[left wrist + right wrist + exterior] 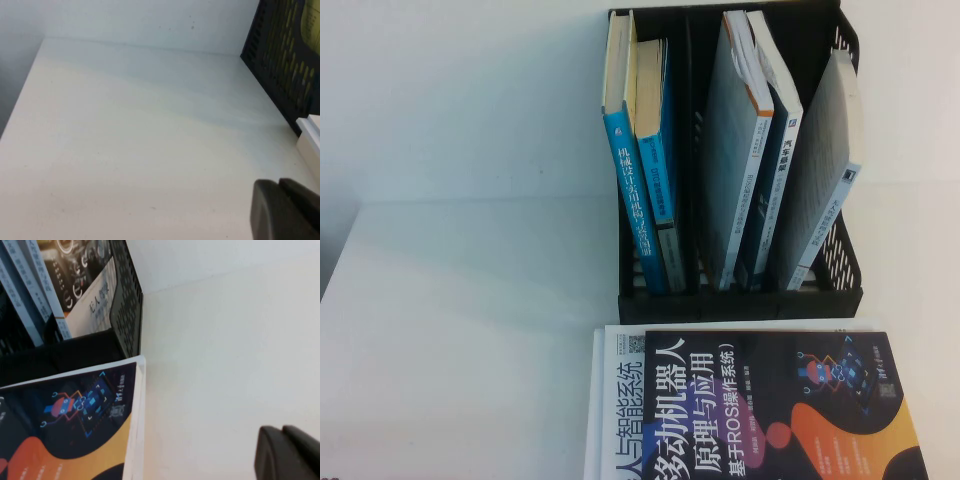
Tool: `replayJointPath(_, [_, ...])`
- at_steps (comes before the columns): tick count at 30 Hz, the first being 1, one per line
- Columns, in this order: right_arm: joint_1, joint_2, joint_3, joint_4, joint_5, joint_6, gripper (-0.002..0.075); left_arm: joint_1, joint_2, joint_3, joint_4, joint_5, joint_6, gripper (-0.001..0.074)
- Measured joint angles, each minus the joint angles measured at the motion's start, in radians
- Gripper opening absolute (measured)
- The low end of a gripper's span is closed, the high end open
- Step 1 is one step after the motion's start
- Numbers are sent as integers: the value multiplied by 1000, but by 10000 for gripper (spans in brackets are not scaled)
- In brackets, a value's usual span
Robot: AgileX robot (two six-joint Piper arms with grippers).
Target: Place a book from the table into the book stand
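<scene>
book (770, 410) flat on table (460, 330), L gripper (285, 210) & R gripper (287, 452) shut

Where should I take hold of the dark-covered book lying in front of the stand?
Probably the dark book's right short edge, approached from the right: it lies flat atop a white book, and that side faces bare table. The right tool hovers beside it, shut. The left tool, shut, hovers over bare table left of the book stand.

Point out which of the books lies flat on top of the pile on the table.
The dark navy paperback with white Chinese title and orange swirl artwork; it covers a white-covered book, while the others stand in the black rack.
</scene>
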Motion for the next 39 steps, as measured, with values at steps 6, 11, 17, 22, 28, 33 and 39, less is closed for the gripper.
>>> replayJointPath(6, [0, 0, 0, 0, 0, 0, -3, 0, 0, 0, -100, -41, -6, -4])
replayJointPath(11, [0, 0, 2, 0, -60, 0, -3, 0, 0, 0, -227, -214, -6, -4])
replayJointPath(17, [0, 0, 2, 0, -176, -2, -3, 0, 0, 0, -368, -364, -6, -4])
replayJointPath(22, [0, 0, 2, 0, -256, -4, -3, 0, 0, 0, -406, -422, -8, -4])
replayJointPath(28, [0, 0, 2, 0, -424, 12, -3, 0, 0, 0, -421, -508, -8, -4])
replayJointPath(33, [0, 0, 2, 2, -607, 17, -3, 0, 0, 0, -425, -556, -8, -4])
replayJointPath(39, [0, 0, 2, 6, -770, 41, -3, 0, 0, 0, -425, -624, -29, -4])
